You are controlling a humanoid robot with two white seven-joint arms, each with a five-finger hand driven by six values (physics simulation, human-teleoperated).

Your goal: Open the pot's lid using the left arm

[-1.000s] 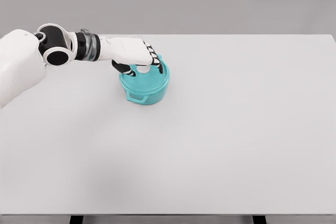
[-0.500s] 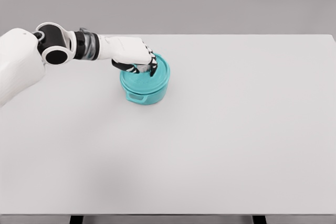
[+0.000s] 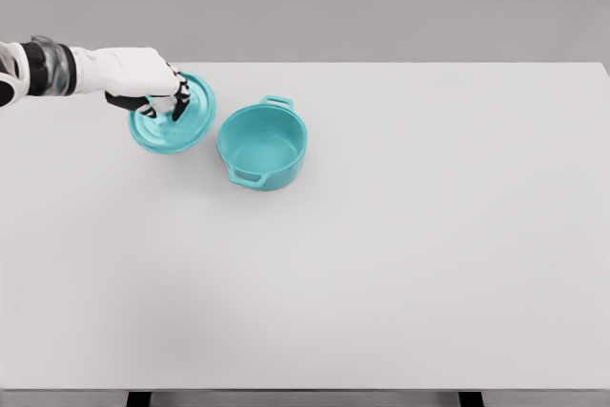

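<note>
White table (image 3: 400, 264), grey wall, teal pot (image 3: 263, 147)

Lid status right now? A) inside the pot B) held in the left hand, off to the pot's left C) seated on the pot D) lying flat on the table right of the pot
B: the left hand grips the lid left of the pot, whose empty interior shows.

Teal lid (image 3: 176, 121) lifted off, left of open teal pot (image 3: 263, 147)
</note>
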